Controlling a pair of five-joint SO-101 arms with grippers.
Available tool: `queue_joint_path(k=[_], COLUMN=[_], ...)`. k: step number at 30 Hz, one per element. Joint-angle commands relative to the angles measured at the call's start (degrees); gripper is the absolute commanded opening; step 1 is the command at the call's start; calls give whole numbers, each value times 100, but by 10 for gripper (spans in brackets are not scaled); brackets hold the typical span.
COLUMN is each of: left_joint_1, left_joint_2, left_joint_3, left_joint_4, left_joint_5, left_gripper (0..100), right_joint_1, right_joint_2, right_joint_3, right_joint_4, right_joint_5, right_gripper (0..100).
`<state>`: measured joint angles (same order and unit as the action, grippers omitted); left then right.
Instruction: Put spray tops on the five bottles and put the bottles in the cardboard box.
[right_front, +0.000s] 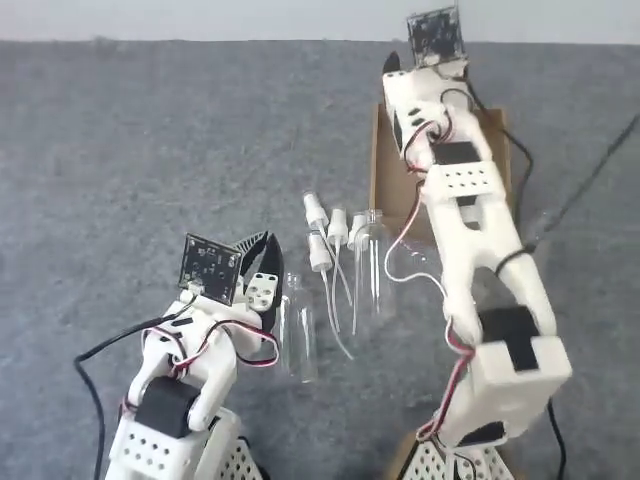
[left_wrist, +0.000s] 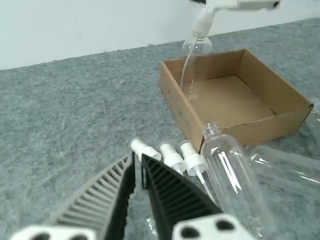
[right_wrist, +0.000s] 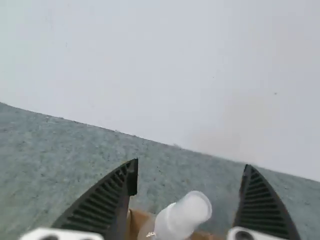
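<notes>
**While capped bottle (left_wrist: 196, 55) stands under wide-open right gripper (right_wrist: 190, 170), loose spray tops (left_wrist: 172, 156) lie aside**

Jaws of the right gripper are spread far apart and grip nothing. The bottle's spray head sits between them, untouched. The bottle is upright in a corner of the cardboard box (left_wrist: 172, 97). Fully closed, the left gripper (left_wrist: 138, 160) holds nothing, low over the grey table (right_front: 150, 130) just beside the tops. Next to the tops lie uncapped clear bottles (left_wrist: 232, 175), near the box wall. From above, the right arm (right_front: 470, 230) hides much of the box.
</notes>
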<state>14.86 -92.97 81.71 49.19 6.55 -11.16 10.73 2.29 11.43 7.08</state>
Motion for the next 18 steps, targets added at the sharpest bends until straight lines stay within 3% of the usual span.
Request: queue_joint_path(k=[1,11,14,18], left_joint_1=[-18,-88,-501,-1292], left_joint_2=[-114,-79,-70,-62], left_joint_3=[-66,-426,-884,-1376], left_joint_4=[-167,-70,352,835], left_joint_5=[-26,-26,-53,-730], left_gripper=[13,13,13,13], right_joint_1=[-48,-13,-4,127], right_joint_2=[-1209,-2932,-3301,-3626], right_joint_3=[-404,-378,-378,-378], right_joint_4=[1235,4365,5262,6360], right_joint_5=[70,105,105,114], right_gripper=[260,259,259,259])
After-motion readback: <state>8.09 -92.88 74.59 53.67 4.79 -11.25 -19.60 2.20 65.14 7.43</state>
